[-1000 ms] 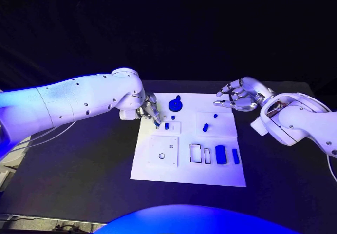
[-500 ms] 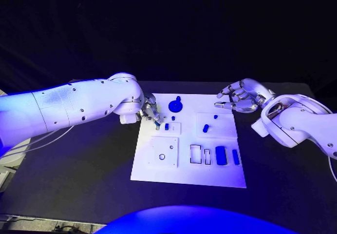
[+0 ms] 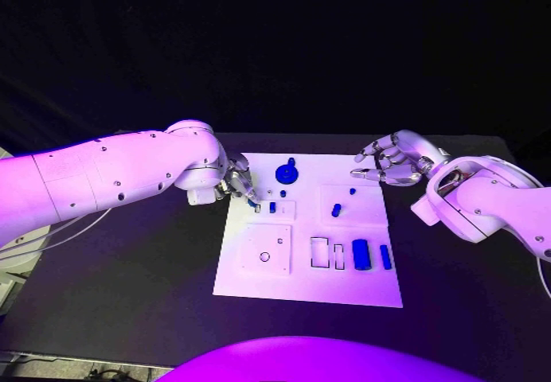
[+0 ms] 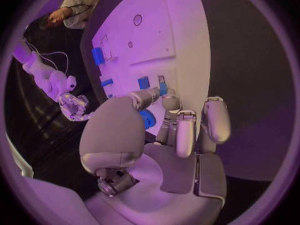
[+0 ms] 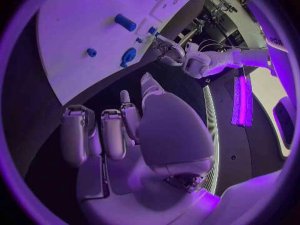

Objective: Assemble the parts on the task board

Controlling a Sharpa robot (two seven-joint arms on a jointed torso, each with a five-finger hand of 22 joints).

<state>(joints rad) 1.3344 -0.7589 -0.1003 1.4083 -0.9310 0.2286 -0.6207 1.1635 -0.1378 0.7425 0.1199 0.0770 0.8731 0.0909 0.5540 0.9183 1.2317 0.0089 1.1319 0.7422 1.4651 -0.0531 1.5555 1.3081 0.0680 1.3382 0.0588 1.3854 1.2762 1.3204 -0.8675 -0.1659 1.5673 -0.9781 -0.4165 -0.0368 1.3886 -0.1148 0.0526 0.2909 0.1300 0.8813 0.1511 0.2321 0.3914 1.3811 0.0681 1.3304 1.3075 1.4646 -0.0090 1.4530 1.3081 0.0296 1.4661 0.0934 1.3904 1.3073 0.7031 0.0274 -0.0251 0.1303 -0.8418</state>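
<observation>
1. Head view. The task board [image 3: 310, 231] lies in the middle of the black table [image 3: 138, 263], its long axis running away from the robot. Left hand [image 3: 239, 185] sits at the board's far-left corner, fingers drawn together over a small blue part [image 3: 272, 207] beside an empty square recess; whether it grips anything, cannot tell from here. Right hand [image 3: 390, 161] hovers off the board's far-right corner, fingers curled loosely apart, nothing in it.

2. Head view, progress. A round keyed part [image 3: 286, 172] lies at the far edge. A short blue peg [image 3: 335, 208] lies tilted on the right plate, long axis slanting far-right to near-left. Near row: a wide blue block [image 3: 361, 253] and a slim blue bar [image 3: 386, 255] stand lengthwise, pointing away from the robot; two outlined slots [image 3: 327, 251] beside them look unfilled. My reading: partway, several pieces not yet seated.

3. Left wrist view. Left hand [image 4: 169, 135] with fingertips [image 4: 164, 102] bunched just above the small part [image 4: 162, 87]; contact unclear.

4. Right wrist view. Right hand [image 5: 125, 130] holds nothing, fingers parted; the board's corner [image 5: 81, 30] lies beyond, carrying the peg [image 5: 125, 22] and keyed part [image 5: 129, 56].
</observation>
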